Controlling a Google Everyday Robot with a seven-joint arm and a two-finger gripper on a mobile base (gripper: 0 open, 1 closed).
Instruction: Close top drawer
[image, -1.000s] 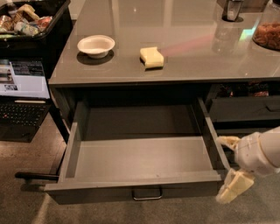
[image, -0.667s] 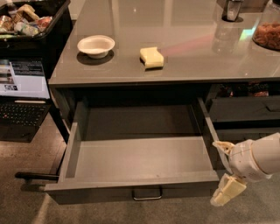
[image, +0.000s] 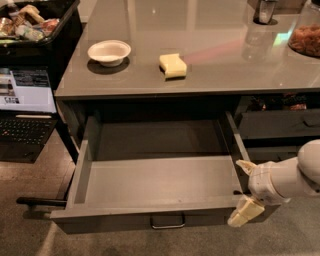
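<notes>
The top drawer (image: 155, 180) is a wide, deep, dark grey drawer pulled far out from under the counter, and it is empty inside. Its flat front panel (image: 125, 220) has a small metal bail handle (image: 167, 221) at centre. My gripper (image: 245, 190) is at the drawer's right front corner, just outside the right side wall. Its cream fingers (image: 243, 212) are spread apart, one near the top of the side wall and one down by the front panel. It holds nothing.
On the grey counter (image: 200, 75) lie a white bowl (image: 109, 51) and a yellow sponge (image: 173, 65). A narrower grey drawer (image: 280, 122) stands slightly open at the right. A laptop (image: 26, 107) and a black bin of snacks (image: 30, 22) are at the left.
My gripper and arm have moved a little left and down toward the drawer's right front corner. The drawer has not visibly moved.
</notes>
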